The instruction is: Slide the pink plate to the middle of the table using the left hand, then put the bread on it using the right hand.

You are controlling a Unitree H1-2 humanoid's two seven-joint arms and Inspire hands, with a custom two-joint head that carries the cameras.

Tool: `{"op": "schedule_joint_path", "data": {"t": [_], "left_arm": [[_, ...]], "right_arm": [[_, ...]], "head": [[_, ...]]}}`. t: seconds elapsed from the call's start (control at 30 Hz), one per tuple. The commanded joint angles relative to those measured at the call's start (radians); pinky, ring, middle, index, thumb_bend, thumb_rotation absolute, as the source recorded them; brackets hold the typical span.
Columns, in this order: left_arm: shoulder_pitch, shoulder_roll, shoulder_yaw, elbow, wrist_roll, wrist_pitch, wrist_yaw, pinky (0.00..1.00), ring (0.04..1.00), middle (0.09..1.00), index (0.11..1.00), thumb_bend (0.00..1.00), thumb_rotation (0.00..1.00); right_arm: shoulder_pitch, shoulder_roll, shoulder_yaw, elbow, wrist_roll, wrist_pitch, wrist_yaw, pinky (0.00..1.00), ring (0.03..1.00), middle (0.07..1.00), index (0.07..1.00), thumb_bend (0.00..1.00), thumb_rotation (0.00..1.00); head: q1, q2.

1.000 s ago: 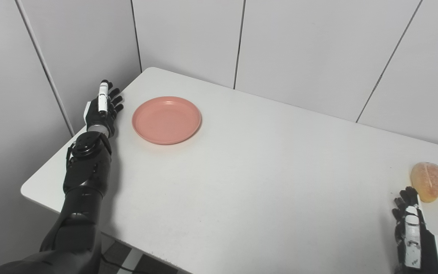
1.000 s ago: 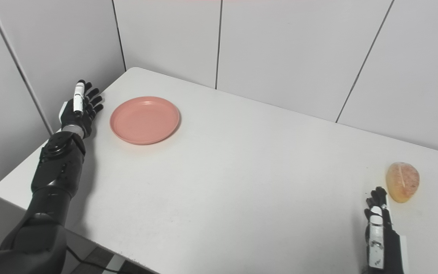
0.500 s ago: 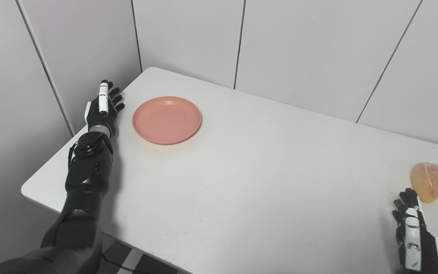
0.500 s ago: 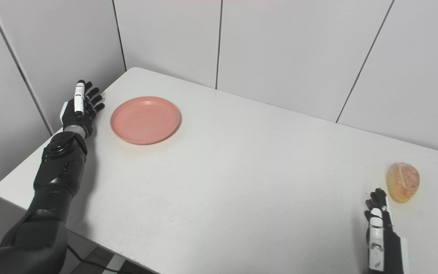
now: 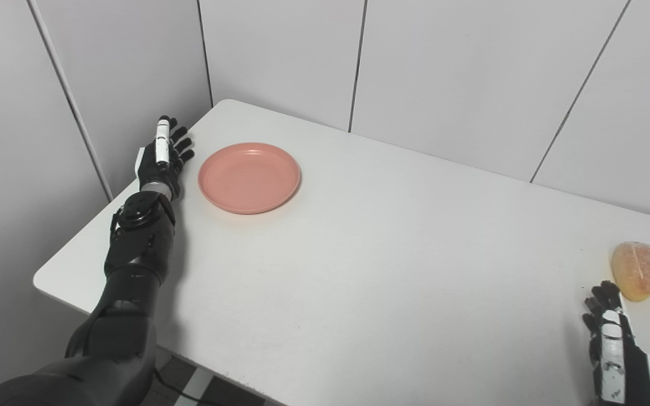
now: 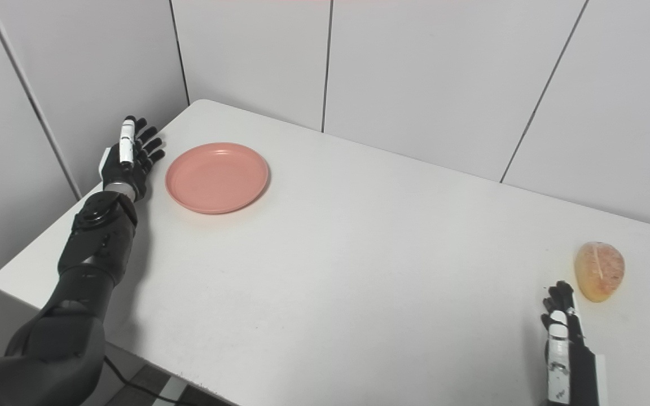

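Note:
A round pink plate (image 5: 249, 177) lies flat on the white table (image 5: 370, 254) toward its far left corner. My left hand (image 5: 161, 160) stands open at the table's left edge, just left of the plate with a small gap, fingers spread and pointing away from me. A golden bread roll (image 5: 637, 270) sits at the far right of the table. My right hand (image 5: 610, 338) rests open near the bottom right, its fingertips just short of the bread and holding nothing.
White wall panels (image 5: 443, 73) close off the back and left of the table, meeting at the corner behind the plate. The table's near left corner (image 5: 40, 277) drops to the floor. A wide stretch of bare tabletop lies between plate and bread.
My left hand has edged forward and rightward, closer to the plate's left rim. The plate, bread and right hand stay about where they were; the view has shifted slightly.

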Motion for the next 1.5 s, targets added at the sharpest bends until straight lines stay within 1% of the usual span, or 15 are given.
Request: {"op": "schedule_joint_path", "data": {"t": [0.0,0.07,0.13,0.2,0.27,0.4,0.6,0.73,0.9,0.97,1.07,1.2,1.27,1.37,1.47], "left_arm": [[-0.039,-0.014,-0.022,-0.022,-0.013,0.031,-0.034,0.89,0.903,0.898,0.887,0.35,1.0],[-0.037,-0.019,-0.03,-0.032,-0.017,0.036,-0.042,0.91,0.909,0.904,0.894,0.34,1.0],[-0.031,-0.022,-0.049,-0.043,-0.019,0.035,-0.064,0.91,0.918,0.913,0.905,0.33,1.0],[-0.026,-0.031,-0.063,-0.056,-0.023,0.046,-0.074,0.91,0.924,0.919,0.908,0.35,1.0],[-0.024,-0.042,-0.074,-0.072,-0.02,0.061,-0.072,0.92,0.927,0.922,0.907,0.37,1.0],[-0.02,-0.06,-0.098,-0.094,-0.01,0.088,-0.064,0.9,0.911,0.905,0.892,0.35,1.0],[-0.032,-0.078,-0.143,-0.054,0.022,0.064,-0.068,0.87,0.881,0.877,0.868,0.33,1.0],[-0.039,-0.09,-0.148,-0.037,0.009,0.066,-0.078,0.85,0.884,0.882,0.867,0.31,1.0],[-0.043,-0.107,-0.146,-0.037,-0.004,0.083,-0.082,0.87,0.894,0.896,0.889,0.32,1.0],[-0.042,-0.112,-0.15,-0.039,-0.002,0.083,-0.092,0.89,0.896,0.898,0.893,0.32,1.0],[-0.041,-0.122,-0.172,-0.037,0.015,0.073,-0.105,0.89,0.891,0.897,0.89,0.32,1.0],[-0.043,-0.141,-0.193,-0.039,0.022,0.08,-0.112,0.89,0.891,0.897,0.889,0.34,1.0],[-0.045,-0.148,-0.203,-0.039,0.026,0.08,-0.114,0.89,0.889,0.9,0.893,0.34,1.0],[-0.045,-0.165,-0.235,-0.041,0.044,0.081,-0.123,0.89,0.882,0.894,0.885,0.34,1.0],[-0.044,-0.183,-0.262,-0.044,0.055,0.092,-0.13,0.88,0.876,0.885,0.876,0.35,1.0]], "right_arm": [[0.004,0.01,0.006,-0.014,-0.004,-0.021,-0.003,0.97,0.951,0.945,0.94,0.13,1.0],[0.004,0.01,0.007,-0.017,-0.003,-0.018,0.0,0.97,0.95,0.944,0.94,0.14,1.0],[0.004,0.008,0.009,-0.018,0.0,-0.019,0.004,0.98,0.953,0.948,0.946,0.14,1.0],[0.003,0.007,0.01,-0.017,0.002,-0.021,0.005,0.98,0.954,0.951,0.949,0.14,1.0],[0.003,0.008,0.012,-0.021,-0.003,-0.017,0.003,0.98,0.954,0.952,0.95,0.14,1.0],[0.005,0.01,0.016,-0.029,-0.004,-0.004,0.001,0.98,0.957,0.954,0.952,0.14,1.0],[0.008,0.014,0.024,-0.032,-0.013,-0.01,-0.002,0.97,0.956,0.952,0.948,0.12,1.0],[0.006,0.015,0.025,-0.025,-0.007,-0.013,0.002,0.97,0.956,0.953,0.95,0.12,1.0],[0.0,0.03,0.024,-0.011,0.006,-0.01,-0.002,0.99,0.965,0.96,0.957,0.14,1.0],[0.001,0.03,0.026,-0.012,-0.005,-0.013,-0.006,0.99,0.963,0.957,0.954,0.14,1.0],[-0.003,0.036,0.029,0.005,-0.013,-0.036,-0.01,0.97,0.95,0.946,0.943,0.13,1.0],[-0.004,0.043,0.03,0.013,-0.021,-0.047,-0.014,0.95,0.935,0.936,0.932,0.14,1.0],[-0.002,0.045,0.03,0.009,-0.023,-0.041,-0.015,0.95,0.937,0.934,0.931,0.15,1.0],[0.0,0.043,0.035,-0.005,-0.037,-0.024,-0.017,0.94,0.933,0.93,0.926,0.14,1.0],[0.006,0.04,0.04,-0.02,-0.05,-0.019,-0.017,0.92,0.929,0.928,0.924,0.14,1.0]], "head": [[0.0,0.002],[-0.002,0.003],[-0.003,0.006],[-0.005,0.007],[-0.007,0.008],[-0.017,0.007],[-0.029,0.008],[-0.039,0.009],[-0.05,0.014],[-0.055,0.016],[-0.073,0.022],[-0.085,0.026],[-0.09,0.029],[-0.104,0.034],[-0.121,0.04]]}}
